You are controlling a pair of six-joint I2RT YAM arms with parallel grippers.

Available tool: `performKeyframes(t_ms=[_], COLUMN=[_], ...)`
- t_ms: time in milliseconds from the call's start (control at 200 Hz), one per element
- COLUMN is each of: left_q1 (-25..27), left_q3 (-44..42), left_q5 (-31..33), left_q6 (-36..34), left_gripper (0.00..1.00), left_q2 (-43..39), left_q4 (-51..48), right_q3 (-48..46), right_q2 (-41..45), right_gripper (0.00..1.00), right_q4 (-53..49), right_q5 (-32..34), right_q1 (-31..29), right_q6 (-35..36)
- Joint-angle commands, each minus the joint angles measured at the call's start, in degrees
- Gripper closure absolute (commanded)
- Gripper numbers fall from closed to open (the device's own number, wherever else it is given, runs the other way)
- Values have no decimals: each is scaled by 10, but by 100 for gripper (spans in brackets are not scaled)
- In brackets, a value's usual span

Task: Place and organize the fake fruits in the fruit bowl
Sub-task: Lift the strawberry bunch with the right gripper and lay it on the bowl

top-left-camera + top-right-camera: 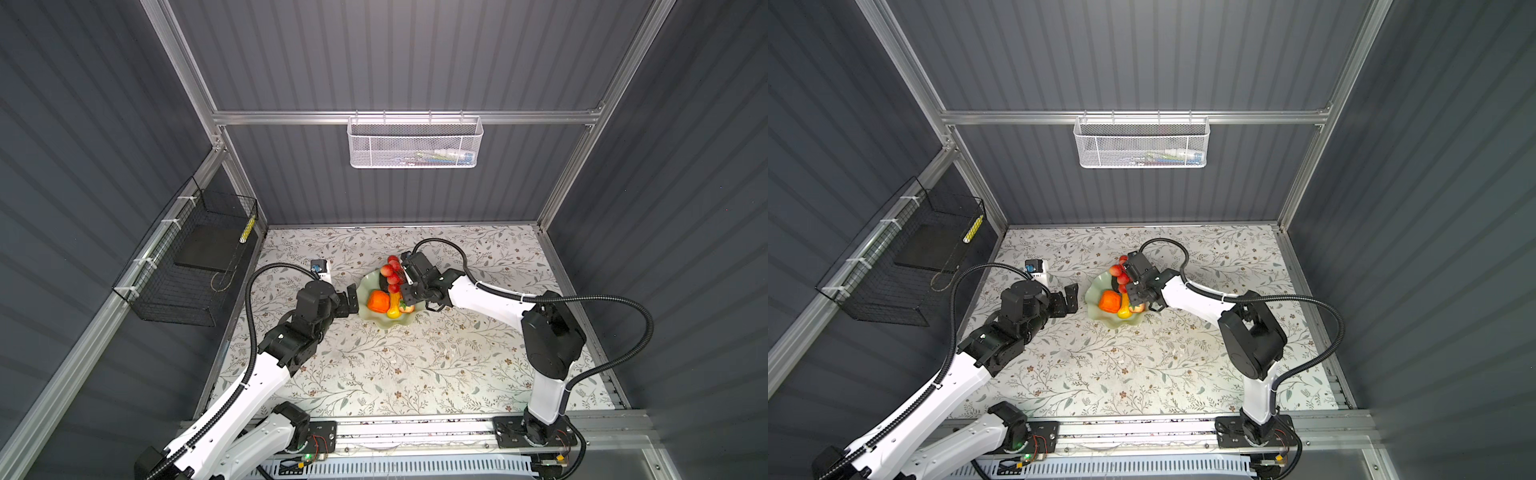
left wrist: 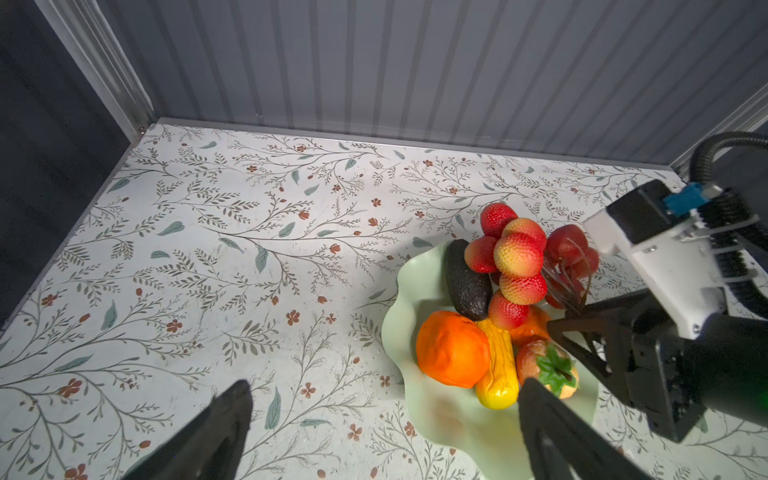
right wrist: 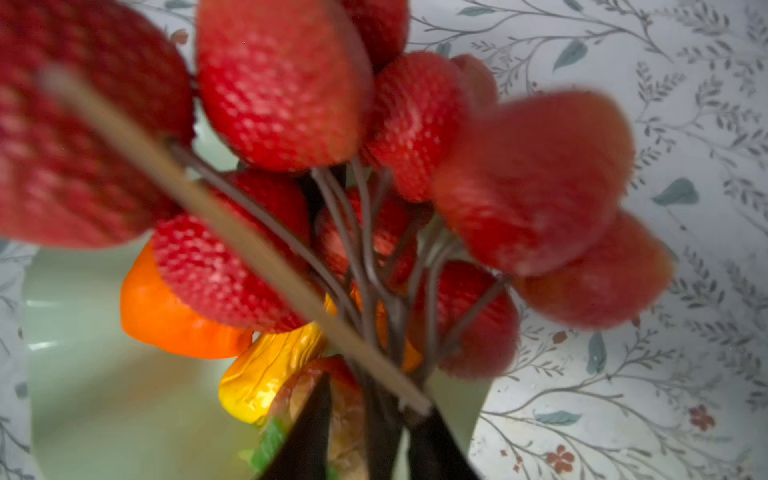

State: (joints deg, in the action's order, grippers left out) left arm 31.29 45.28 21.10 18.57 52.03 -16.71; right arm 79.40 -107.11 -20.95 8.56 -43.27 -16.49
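- Roughly at the middle of the table [image 1: 415, 374], a little nearer the back wall: bowl [image 1: 390, 325], lying flat on the floral cover, seen in both top views.
- On the bowl's left side: big orange [image 1: 378, 301], resting on the bowl floor and touching the yellow fruit [image 1: 394, 311] next to it.
- Behind the big orange, along the far-left rim: avocado [image 2: 467, 282], lying on its side, one end against the yellow fruit's far end in the left wrist view.
- Just beside the yellow fruit, on the right arm's side: strawberry [image 2: 548, 365], green leaf cap facing up.
- Between yellow fruit, strawberry and the red cluster: small orange [image 2: 530, 328], mostly hidden, only a glossy patch showing.
- Over the back of the bowl: bunch [image 2: 517, 257], tilted, with berries above the avocado and reaching past the back rim in both top views, and the lowest berry down by the yellow fruit's end.
- Slanting down from the berries toward the black fingers: stem [image 3: 232, 224], with thin brown twigs fanning off it.
- Above the bowl's right rim: right gripper [image 3: 372, 399], jaws a little apart with the twigs running between them. Close view blurred, so not clear whether clamped on the stem or let go.
- Just beside the bowl's left rim: left gripper [image 2: 384, 388], spread wide, nothing between the jaws, one fingertip over the rim in the left wrist view.
- On the back wall: mesh basket [image 1: 415, 141].
- On the left wall: wire basket [image 1: 187, 266].
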Motion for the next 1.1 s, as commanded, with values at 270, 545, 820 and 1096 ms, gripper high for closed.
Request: performKeyframes(t_ms=[270,545,820,1096], left_q1=[-4,-80,-221,-228], left_q3=[-48,-192,-268,-202], left_q5=[118,273,108,86], left_q6=[-79,-241,-227,-251], left_gripper=[0,0,0,0], left_q2=[2,159,324,370], left_q4=[107,443,700,628], right_q3=[-97,-491,-659,-656], right_q2=[199,523,470,218], right_gripper=[1,1,1,1], right_q4=[47,348,595,888], right_q5=[22,208,128,33], right_q1=[6,140,382,413], right_q6=[-17,114,117,169])
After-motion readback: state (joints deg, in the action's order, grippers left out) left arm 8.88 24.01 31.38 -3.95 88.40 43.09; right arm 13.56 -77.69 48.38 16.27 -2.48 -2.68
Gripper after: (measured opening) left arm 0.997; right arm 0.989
